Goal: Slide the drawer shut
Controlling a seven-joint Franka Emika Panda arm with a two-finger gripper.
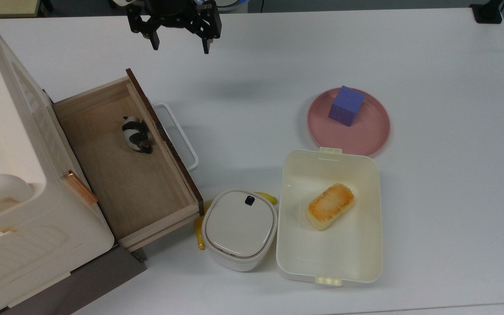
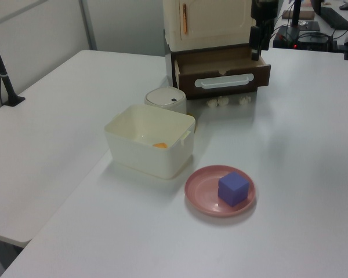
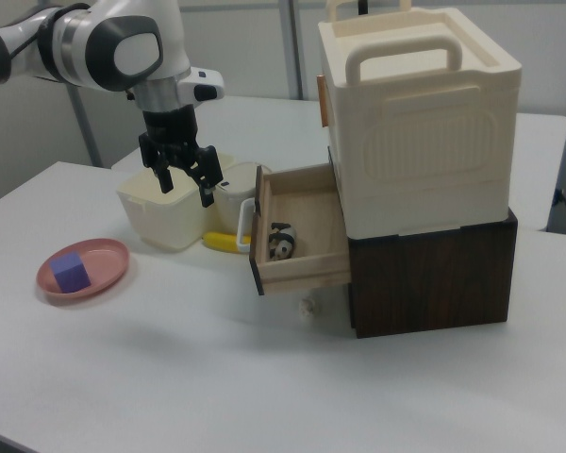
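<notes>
Still risky | drawer [image 1: 134, 175] pulled out of cabinet at 9 o'clock in top view, panda toy [image 1: 135, 135] inside | jaws spread, empty, gripper [image 1: 177, 43] high at 12 o'clock, apart from white handle [image 1: 177, 135] | off-centre push could skew and jam it; round lidded bin [image 1: 239, 227] sits near the front's corner

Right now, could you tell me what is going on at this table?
A Franka arm's end effector hangs open and empty above the table, holding nothing. The wooden drawer stands pulled out of the cabinet, with a small panda figure lying inside. Its white bar handle is untouched. Nearby sit an open lunch box with a piece of toast and a pink plate carrying a purple cube.
</notes>
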